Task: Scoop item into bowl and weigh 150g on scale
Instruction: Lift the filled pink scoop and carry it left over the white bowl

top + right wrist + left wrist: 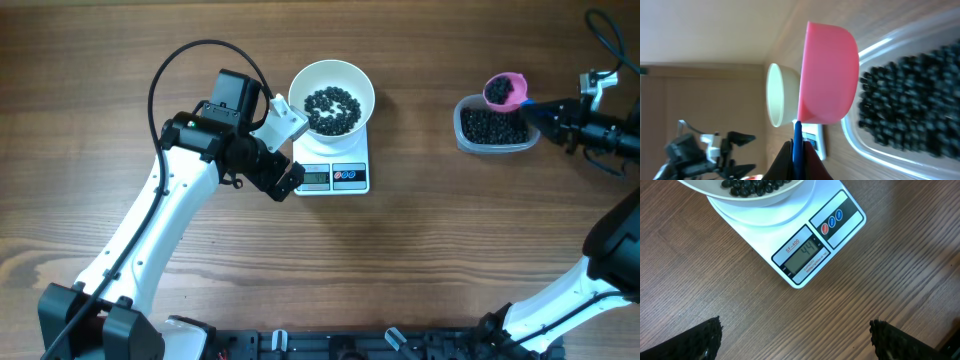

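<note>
At the left of the overhead frame, the white left arm (150, 230) reaches up from the lower edge. The left pincer (288, 150) is released, jaws wide, just beside the left edge of the scale (352, 160), gripping nothing. Its own camera shows only two dark fingertips (705, 340) in the lower corners, with bare counter (880, 280) between them.

The white bowl (362, 80) sits on the scale at upper centre and holds a shallow layer of black beads (332, 108). From above the display (316, 178) is too small to read. The left wrist view brings the scale (762, 237) close: the grey display (807, 254) shows "44" and perhaps more, and one red and two blue buttons (832, 221) sit beside it. There the bowl (765, 197) is cut off by the top edge.

Toward the upper right, a clear tub (462, 125) holds more beads. A pink scoop (505, 90), loaded with beads, is over the tub's upper part — whether it touches the tub I cannot tell. The black right pincer (560, 115) reaches in from the right edge, clenched on the scoop's blue handle (530, 103).

The right wrist view shows the scoop (827, 75) from outside, its load hidden, with the handle (797, 145) pinched between the pincer (797, 165) fingers. The tub (880, 150) and its beads (905, 100) fill the right side — the bowl (777, 95) shows small beyond.
</note>
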Controlling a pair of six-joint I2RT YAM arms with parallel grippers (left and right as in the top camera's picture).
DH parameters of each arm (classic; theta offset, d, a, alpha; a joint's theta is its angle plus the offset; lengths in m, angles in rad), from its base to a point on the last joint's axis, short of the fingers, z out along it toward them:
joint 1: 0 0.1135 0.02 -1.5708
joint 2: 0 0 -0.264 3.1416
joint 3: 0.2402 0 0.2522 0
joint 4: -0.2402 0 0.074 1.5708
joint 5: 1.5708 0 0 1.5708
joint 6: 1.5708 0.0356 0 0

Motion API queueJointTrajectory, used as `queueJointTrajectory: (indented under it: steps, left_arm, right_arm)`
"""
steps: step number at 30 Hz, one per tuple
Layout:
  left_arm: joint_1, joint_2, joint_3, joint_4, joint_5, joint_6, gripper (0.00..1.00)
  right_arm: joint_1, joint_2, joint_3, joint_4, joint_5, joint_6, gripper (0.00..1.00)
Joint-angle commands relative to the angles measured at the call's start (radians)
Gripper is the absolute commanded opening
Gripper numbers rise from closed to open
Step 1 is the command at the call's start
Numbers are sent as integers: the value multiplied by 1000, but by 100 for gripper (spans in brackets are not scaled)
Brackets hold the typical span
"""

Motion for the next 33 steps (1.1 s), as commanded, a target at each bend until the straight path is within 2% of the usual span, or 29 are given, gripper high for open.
queueJointTrajectory:
  steps: [1, 5, 9, 19, 23, 30, 33]
  left_arm:
    - [6, 6, 7, 3, 18, 16, 100]
    - [6, 6, 7, 3, 18, 16, 100]
    - [6, 6, 7, 3, 19, 16, 100]
    - [6, 6, 7, 3, 18, 16, 100]
    - [6, 6, 7, 3, 19, 16, 100]
    - [6, 6, 7, 3, 18, 16, 100]
    - [6, 6, 7, 3, 18, 16, 100]
  right_arm:
    - [3, 10, 9, 0, -149, -27, 4]
    - [31, 10, 9, 8, -239, -23, 4]
    - [87, 10, 9, 30, -238, 18, 4]
    - [311, 10, 9, 264, -222, 237, 4]
    - [409, 10, 9, 345, -212, 265, 4]
    - [560, 10, 9, 386, 45, 299, 4]
    - [597, 6, 19, 389, 95, 301, 4]
